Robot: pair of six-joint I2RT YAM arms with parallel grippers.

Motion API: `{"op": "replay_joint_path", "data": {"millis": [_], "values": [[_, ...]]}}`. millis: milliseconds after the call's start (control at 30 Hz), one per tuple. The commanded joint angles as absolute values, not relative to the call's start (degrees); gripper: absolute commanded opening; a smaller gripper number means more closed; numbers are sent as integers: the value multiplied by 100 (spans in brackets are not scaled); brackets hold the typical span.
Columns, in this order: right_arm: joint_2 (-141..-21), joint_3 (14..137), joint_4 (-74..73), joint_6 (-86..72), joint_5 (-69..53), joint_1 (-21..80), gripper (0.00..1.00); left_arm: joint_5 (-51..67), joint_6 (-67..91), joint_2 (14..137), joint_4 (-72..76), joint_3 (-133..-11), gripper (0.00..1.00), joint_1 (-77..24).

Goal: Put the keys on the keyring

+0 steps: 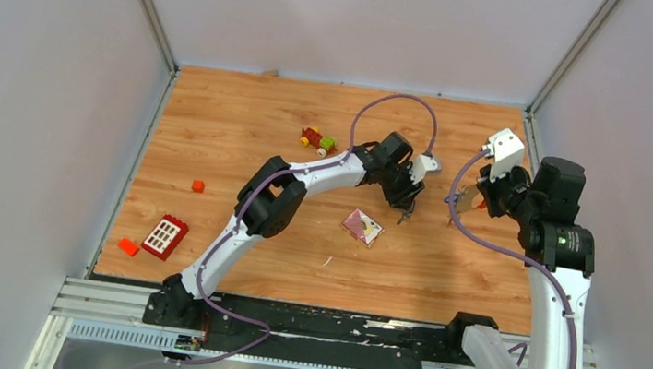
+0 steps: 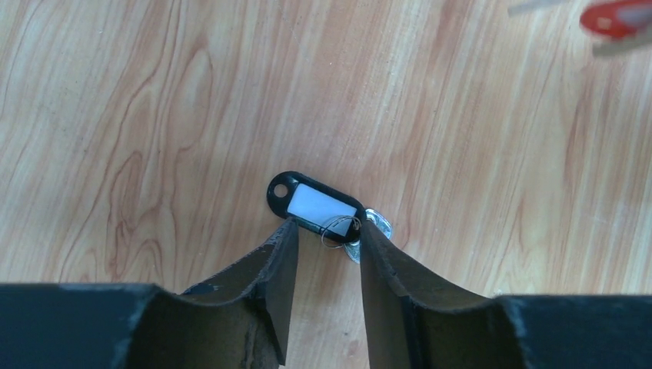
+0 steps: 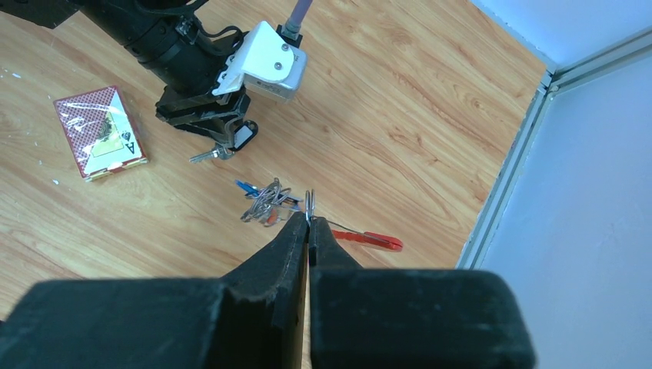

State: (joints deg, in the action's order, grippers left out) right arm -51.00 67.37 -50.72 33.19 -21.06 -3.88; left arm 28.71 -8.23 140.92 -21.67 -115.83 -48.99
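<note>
So, wood-grain bench (image 1: 248,111), plain pale walls (image 1: 34,114) round it; right fingers (image 3: 307,231) clamped on the keyring (image 3: 309,201), left fingers (image 2: 286,242) parted either side of a black-tagged key (image 2: 319,206).

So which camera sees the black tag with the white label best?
Left wrist view: the black tag lies large and sharp before the left gripper. The right wrist view shows it small, partly hidden; the top view hardly at all.

Playing-card pack (image 3: 100,132), left of the left gripper (image 3: 227,144): we read a single "A" at the corner of its face.
Key tag (image 2: 315,206), at that gripper's tips: we read nothing on its white insert.
</note>
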Motion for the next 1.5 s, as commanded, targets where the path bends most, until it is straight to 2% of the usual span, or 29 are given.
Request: {"op": "replay_joint_path", "data": {"millis": [0,300,433,633,1167,1333,1467], "values": [[-4979,6779,-4958,3384,-2228,-422,0,2840,-879,14160,-2193,-11668,39,-4974],[-4945,6681,-4939,3393,-2296,-422,0,2797,-903,14097,-2175,-11573,9,-5010],[-4931,6704,-4956,3399,-2315,-422,0,2734,-998,13913,-2187,-11471,0,-5005],[-4946,6739,-5029,3433,-2451,-422,0,2704,-1226,13423,-2172,-11051,0,-4993],[-5517,6763,-5098,3598,-3762,-161,0,2993,-1703,11084,-959,-8418,0,-4529],[-5531,6649,-4856,3484,-3692,-98,0,2971,-1789,11142,-933,-8453,1,-4492],[-5409,6614,-4938,3568,-3472,-97,0,3042,-1839,11715,-1171,-8907,25,-4534]]}}
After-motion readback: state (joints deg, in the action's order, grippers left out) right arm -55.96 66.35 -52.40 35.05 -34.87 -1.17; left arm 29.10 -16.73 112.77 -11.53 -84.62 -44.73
